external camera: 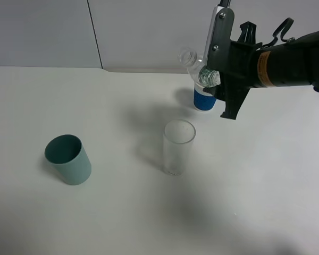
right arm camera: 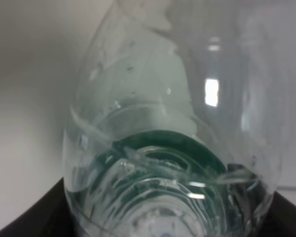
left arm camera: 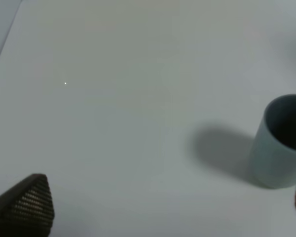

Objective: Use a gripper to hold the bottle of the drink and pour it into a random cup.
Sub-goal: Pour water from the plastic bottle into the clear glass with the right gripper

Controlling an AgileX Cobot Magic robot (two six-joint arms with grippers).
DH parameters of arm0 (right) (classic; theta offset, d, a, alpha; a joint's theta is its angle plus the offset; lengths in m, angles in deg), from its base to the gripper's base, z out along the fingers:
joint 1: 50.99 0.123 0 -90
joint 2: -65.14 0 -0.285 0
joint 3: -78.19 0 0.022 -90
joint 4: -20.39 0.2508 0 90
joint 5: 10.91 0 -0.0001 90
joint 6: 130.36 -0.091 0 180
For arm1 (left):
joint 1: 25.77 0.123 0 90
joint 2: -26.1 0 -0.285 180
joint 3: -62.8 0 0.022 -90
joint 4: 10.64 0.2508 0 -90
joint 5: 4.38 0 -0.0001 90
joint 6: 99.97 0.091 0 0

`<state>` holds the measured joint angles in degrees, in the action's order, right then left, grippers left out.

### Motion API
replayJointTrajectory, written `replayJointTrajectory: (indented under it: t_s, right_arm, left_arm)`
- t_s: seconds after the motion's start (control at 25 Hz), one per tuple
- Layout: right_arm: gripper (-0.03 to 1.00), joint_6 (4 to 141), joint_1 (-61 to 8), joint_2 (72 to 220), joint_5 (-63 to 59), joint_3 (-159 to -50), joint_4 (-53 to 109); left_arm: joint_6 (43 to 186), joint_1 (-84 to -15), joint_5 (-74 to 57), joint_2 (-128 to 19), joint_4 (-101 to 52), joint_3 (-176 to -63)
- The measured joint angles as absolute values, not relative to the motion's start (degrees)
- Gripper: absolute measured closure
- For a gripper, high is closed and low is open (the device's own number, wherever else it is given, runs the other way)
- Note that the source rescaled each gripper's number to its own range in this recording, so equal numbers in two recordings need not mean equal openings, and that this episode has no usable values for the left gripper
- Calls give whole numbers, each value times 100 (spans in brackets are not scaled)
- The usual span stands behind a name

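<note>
My right gripper [external camera: 213, 79] is shut on the clear drink bottle [external camera: 202, 71] and holds it in the air, tilted, with its open ribbed neck pointing up and to the left. The bottle sits above and behind the tall clear glass cup [external camera: 178, 147], which stands upright near the table's middle. In the right wrist view the bottle [right arm camera: 172, 148] fills the frame, with its green label showing through. My left gripper [left arm camera: 167, 210] is open and empty, low over the table beside the teal cup; it is out of the exterior high view.
A teal-green cup [external camera: 68, 159] stands at the left and also shows in the left wrist view [left arm camera: 281, 143]. A white cup with a blue band [external camera: 203, 100] stands at the back, partly hidden behind the bottle and the right gripper. The white table [external camera: 122, 212] ends at a grey wall.
</note>
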<state>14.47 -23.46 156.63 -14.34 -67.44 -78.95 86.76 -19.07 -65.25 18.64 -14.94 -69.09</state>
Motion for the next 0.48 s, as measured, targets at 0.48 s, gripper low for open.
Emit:
replayJointTrajectory:
  t_s: [0.48]
  right_arm:
    - [97, 2752, -2346, 15663, -1756, -6744, -7902]
  left_arm:
    - [8676, -1907, -6525, 1864, -1494, -6909]
